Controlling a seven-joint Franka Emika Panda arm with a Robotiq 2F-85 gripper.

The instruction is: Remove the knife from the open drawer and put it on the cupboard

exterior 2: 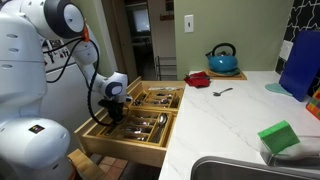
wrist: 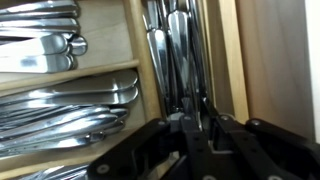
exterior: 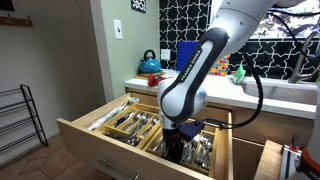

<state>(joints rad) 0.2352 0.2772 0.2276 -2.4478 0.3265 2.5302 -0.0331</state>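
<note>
The open drawer (exterior: 90,135) is pulled out below the cupboard's white worktop (exterior 2: 230,110) and holds wooden trays of silver cutlery; it shows in both exterior views (exterior 2: 125,140). My gripper (exterior: 178,145) reaches down into a compartment near the drawer's front panel. In the wrist view several slim knives (wrist: 180,50) lie side by side in a narrow compartment. The gripper's fingers (wrist: 197,118) are drawn together around the handle end of one knife. Forks and spoons (wrist: 60,100) fill the neighbouring compartments.
A blue kettle (exterior 2: 222,58), a red item (exterior 2: 198,78), a spoon (exterior 2: 222,91), a blue board (exterior 2: 300,60) and a green sponge (exterior 2: 279,137) sit on the worktop. A sink (exterior 2: 250,170) is in front. A wooden stand is beside the open drawer.
</note>
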